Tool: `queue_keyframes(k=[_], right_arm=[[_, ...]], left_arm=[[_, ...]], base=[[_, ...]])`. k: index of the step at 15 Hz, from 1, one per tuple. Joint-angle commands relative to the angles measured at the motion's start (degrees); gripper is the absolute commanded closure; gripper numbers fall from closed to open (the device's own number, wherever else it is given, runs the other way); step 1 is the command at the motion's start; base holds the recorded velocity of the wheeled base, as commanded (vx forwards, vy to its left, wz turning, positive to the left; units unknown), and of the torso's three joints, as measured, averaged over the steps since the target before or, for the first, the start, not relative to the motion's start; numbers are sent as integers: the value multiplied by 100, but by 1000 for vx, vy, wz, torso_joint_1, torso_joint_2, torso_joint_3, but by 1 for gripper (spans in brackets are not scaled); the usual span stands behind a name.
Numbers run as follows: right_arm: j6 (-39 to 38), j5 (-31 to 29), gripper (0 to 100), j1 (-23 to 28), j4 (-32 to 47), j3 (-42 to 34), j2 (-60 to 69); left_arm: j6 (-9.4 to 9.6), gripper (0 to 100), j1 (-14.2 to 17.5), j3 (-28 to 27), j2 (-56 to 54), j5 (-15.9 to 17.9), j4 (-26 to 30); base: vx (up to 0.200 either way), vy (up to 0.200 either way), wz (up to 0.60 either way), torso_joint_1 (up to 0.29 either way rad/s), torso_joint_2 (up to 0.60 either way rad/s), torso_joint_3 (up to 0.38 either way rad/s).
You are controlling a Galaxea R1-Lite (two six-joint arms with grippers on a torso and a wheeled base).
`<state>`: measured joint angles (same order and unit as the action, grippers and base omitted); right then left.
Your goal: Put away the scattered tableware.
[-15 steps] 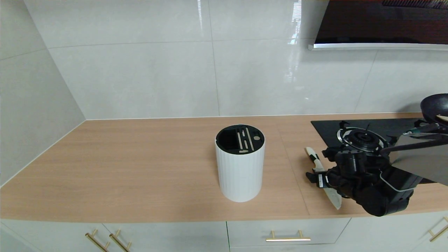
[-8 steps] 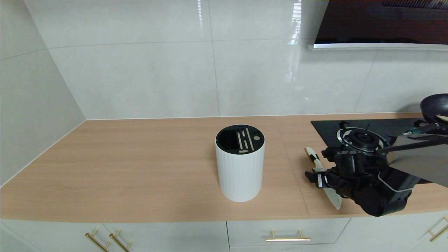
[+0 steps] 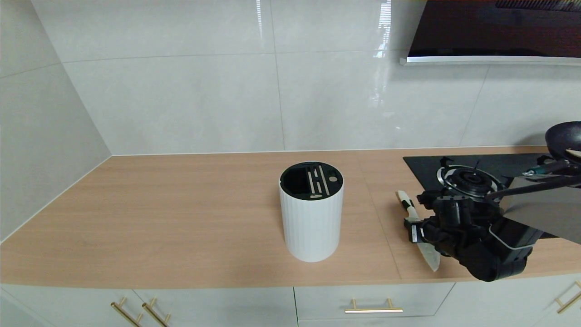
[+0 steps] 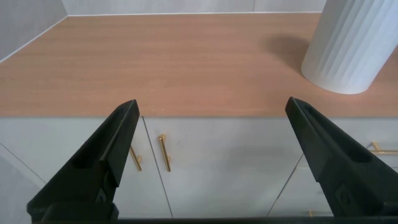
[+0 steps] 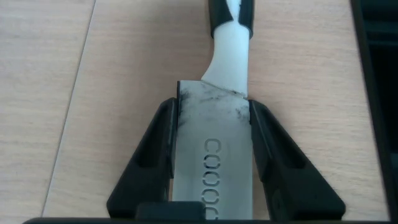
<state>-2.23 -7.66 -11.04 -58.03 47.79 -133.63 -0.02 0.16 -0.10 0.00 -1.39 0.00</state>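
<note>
Knife (image 3: pixel 410 212) is laid flat on the worktop (image 3: pixel 181 218), to the right of the holder (image 3: pixel 311 218) and well apart from it, between the holder and the hob (image 3: pixel 472 179). The holder, a white ribbed cylinder with a black slotted top, is stood upright near the worktop's middle. The knife's long axis is run from far to near. The cream-and-black handle is pointed toward the wall and the pale blade's tip toward the front edge, slanted a little away from the holder.

The right end effector (image 3: pixel 418 232) is clenched across the blade just below the handle, its fingers (image 5: pixel 158 143) pressed to the two long edges. The left end effector (image 4: pixel 211 162) is released, its fingers (image 4: pixel 106 162) spread wide, and is held off the front edge with the holder ahead and apart.

The knife is judged light, stiff and thin. The flat blade is likely to be slippery and, if ceramic, brittle, so knocks against a slot's rim are to be avoided. A hold at the blade's heel or on the handle is judged best, since the tip and most of the blade are left free for a slot.
</note>
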Motion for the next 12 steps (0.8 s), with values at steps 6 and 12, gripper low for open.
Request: queue_keyframes(k=[6,12], right_arm=[[-23,-8,100,6,-517,-542,646],[-23,-17,100,-311,-525,-753,2201]], left_arm=[[55,0,2,1,9,-2,0],[143,0,-42,-1098,334,491,439]], base=[[0,0,0,0,0,0],[0,0,0,0,0,0]])
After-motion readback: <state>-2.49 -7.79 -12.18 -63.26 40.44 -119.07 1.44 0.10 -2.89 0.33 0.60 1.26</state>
